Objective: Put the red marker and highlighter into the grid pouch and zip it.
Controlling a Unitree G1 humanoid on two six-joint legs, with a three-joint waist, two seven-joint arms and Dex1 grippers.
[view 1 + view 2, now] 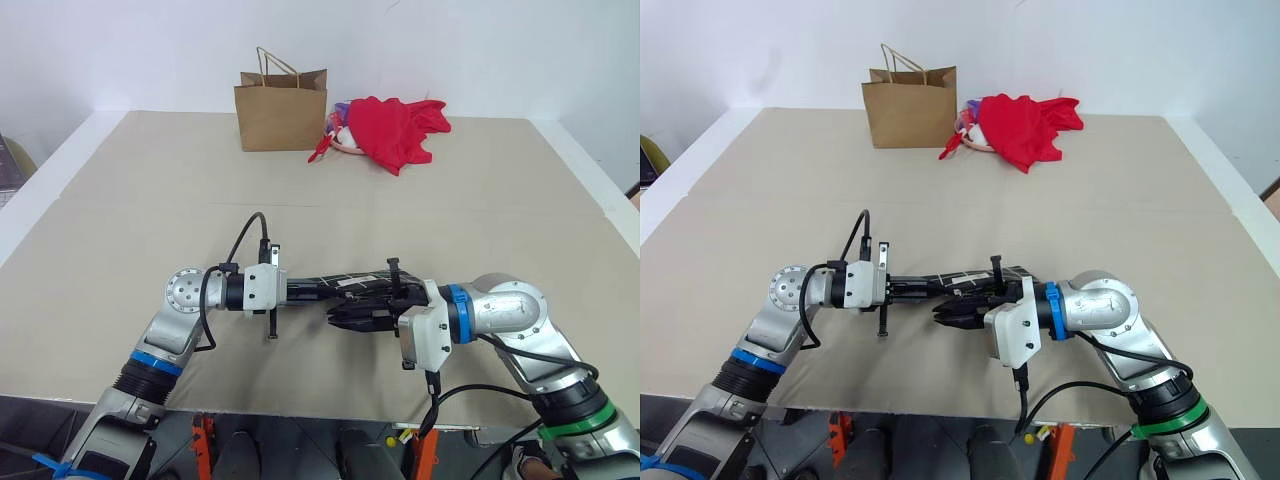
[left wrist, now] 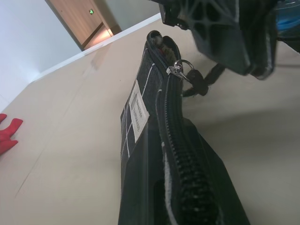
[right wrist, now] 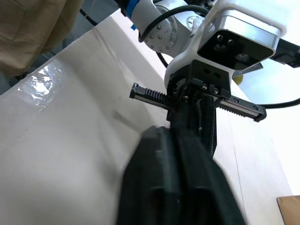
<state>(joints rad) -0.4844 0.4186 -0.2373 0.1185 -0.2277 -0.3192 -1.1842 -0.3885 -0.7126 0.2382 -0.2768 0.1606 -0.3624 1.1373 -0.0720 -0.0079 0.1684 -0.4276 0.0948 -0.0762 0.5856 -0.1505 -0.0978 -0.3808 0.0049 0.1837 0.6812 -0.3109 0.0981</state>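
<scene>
In the lower middle of the head views the grid pouch (image 1: 345, 284) is held up off the table (image 1: 120, 220), stretched level between the two arms. The left gripper (image 1: 300, 290) is clamped on one end of it; in the left wrist view the pouch (image 2: 140, 108) runs away from the camera edge-on, with its white label (image 2: 137, 110) on the side and the zipper teeth along the top. Much of the pouch in the head views is covered by the two grippers, so its full outline cannot be made out.

The right gripper (image 1: 345, 318) has its fingers pressed together just beside the pouch's middle, slightly below it. Whether they pinch the zipper pull (image 2: 180, 69) or only sit near it cannot be told; in the left wrist view the metal pull hangs right under the right gripper's dark body.

A small opening shows at the far end of the zipper, with something reddish inside, too small to identify. The red marker and highlighter cannot be picked out anywhere.

At the top of the frame stand a brown paper bag (image 1: 281, 112) and, touching its right side, a red cloth bundle (image 1: 395, 128).
</scene>
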